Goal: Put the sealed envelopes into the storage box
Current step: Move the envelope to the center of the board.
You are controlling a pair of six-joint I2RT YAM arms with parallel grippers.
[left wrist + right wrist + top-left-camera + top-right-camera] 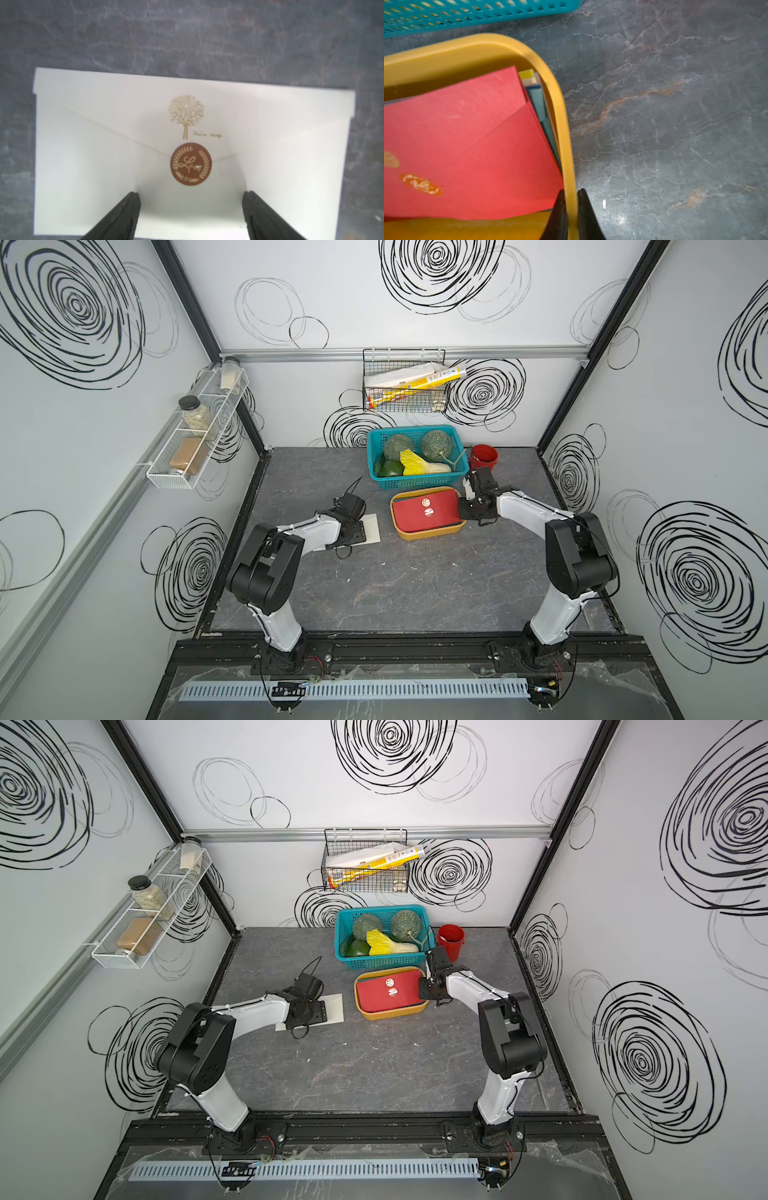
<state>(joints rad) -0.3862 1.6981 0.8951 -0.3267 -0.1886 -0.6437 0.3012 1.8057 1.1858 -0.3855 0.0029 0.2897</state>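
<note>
Left jaws spread over white envelope; right jaws pinch storage box rim
Likely final pickup, needing edge grasp

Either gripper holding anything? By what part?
Right gripper pinches the storage box by its rim on the short side nearest that arm. Left gripper hangs open over the white envelope, holding nothing.
</note>
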